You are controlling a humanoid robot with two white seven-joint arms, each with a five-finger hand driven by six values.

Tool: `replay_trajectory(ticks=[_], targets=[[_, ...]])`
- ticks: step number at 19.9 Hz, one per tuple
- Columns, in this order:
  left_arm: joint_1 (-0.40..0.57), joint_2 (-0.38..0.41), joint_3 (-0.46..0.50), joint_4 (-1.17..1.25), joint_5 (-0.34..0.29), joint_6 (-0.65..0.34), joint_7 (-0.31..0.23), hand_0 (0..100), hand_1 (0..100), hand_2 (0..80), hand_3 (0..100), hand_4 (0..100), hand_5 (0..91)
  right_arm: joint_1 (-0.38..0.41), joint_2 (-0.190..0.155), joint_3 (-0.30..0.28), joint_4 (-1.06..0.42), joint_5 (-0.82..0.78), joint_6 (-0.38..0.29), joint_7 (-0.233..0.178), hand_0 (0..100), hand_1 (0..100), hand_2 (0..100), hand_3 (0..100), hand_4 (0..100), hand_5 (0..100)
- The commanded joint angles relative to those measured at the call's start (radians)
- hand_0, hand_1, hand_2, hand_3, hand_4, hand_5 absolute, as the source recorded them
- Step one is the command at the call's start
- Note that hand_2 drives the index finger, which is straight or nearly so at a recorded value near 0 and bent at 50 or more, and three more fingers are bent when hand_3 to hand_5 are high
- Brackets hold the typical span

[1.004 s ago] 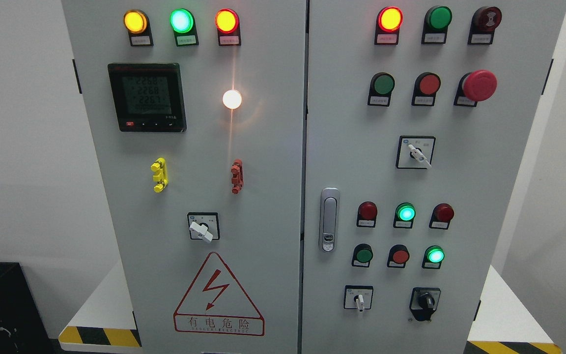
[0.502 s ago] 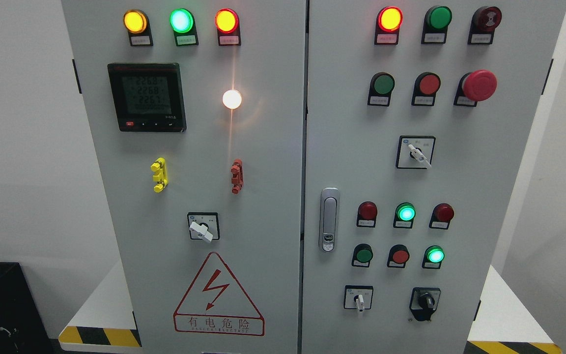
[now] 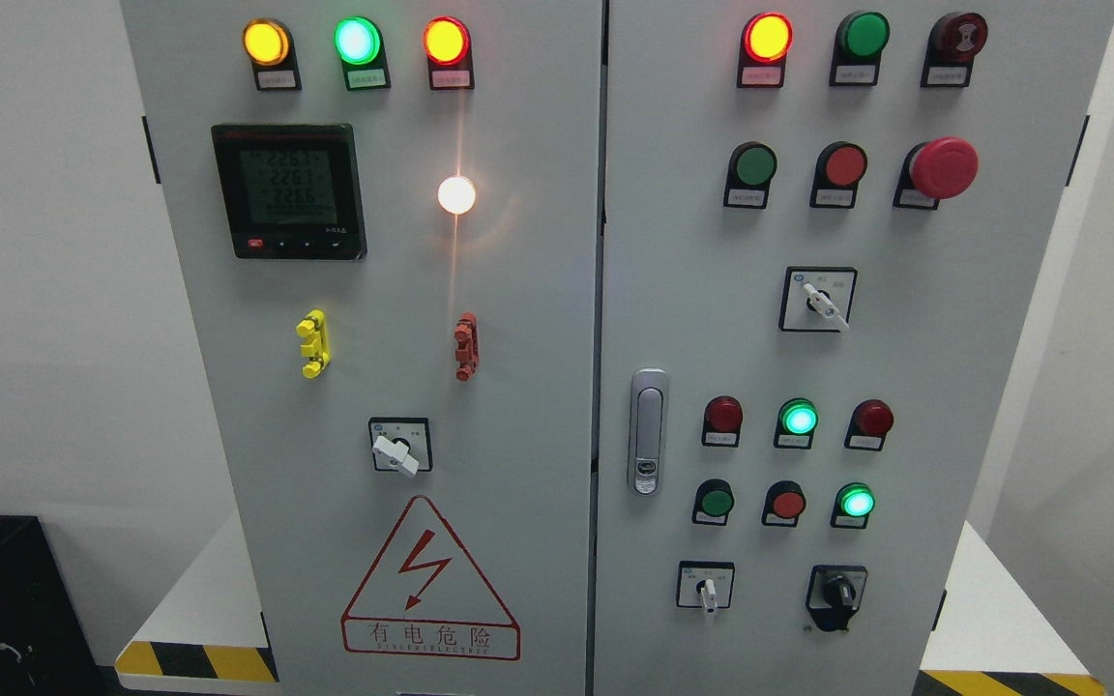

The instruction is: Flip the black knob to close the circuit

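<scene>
Head view: the grey control cabinet [image 3: 518,290] filled the frame, its two doors meeting at a vertical seam just right of centre. The black knob [image 3: 837,592] sat at the lower right of the frame, on the right door, with its grip ridge standing close to upright. Immediately to its left was a white selector switch [image 3: 707,590]; above it, a row of green and red push buttons [image 3: 789,503]. Neither robot hand nor arm appeared anywhere in the picture, so the state of the fingers could not be established, and nothing was held in view. In my judgement the task had not yet begun.

Risks noted: the knob was small and crowded by neighbours, so an approach drifting left could turn the white selector, and one arriving high could press a push button. The red emergency stop [image 3: 944,167] at upper right lay well apart and seemed the lesser hazard. A shallow grip could slip off the ridge.
</scene>
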Motion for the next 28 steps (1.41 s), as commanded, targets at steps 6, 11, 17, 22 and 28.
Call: replay_trajectory(ticks=[6, 11, 17, 22, 28], targets=[[0.023, 0.0, 0.0, -0.031, -0.001, 0.001, -0.001, 12, 56, 0.0, 0, 0, 0.0, -0.066, 0.002, 0.005, -0.2, 0.126, 0.043, 0.025, 0, 0, 89, 100, 93, 97], [0.023, 0.0, 0.0, -0.031, -0.001, 0.001, -0.001, 12, 56, 0.0, 0, 0, 0.0, -0.115, 0.004, -0.022, -0.199, 0.164, 0.05, 0.051, 0, 0, 88, 100, 93, 97], [0.023, 0.0, 0.0, -0.031, 0.0, 0.001, -0.001, 12, 56, 0.0, 0, 0, 0.0, -0.151, 0.004, -0.025, -0.199, 0.194, 0.076, 0.071, 0, 0, 88, 100, 92, 96], [0.023, 0.0, 0.0, -0.031, 0.001, 0.001, -0.001, 12, 56, 0.0, 0, 0, 0.0, -0.188, 0.004, -0.027, -0.196, 0.204, 0.088, 0.085, 0, 0, 88, 100, 92, 96], [0.023, 0.0, 0.0, -0.031, -0.001, 0.001, -0.001, 12, 56, 0.0, 0, 0, 0.0, -0.221, 0.002, -0.053, -0.194, 0.204, 0.116, 0.116, 0, 0, 88, 100, 92, 96]])
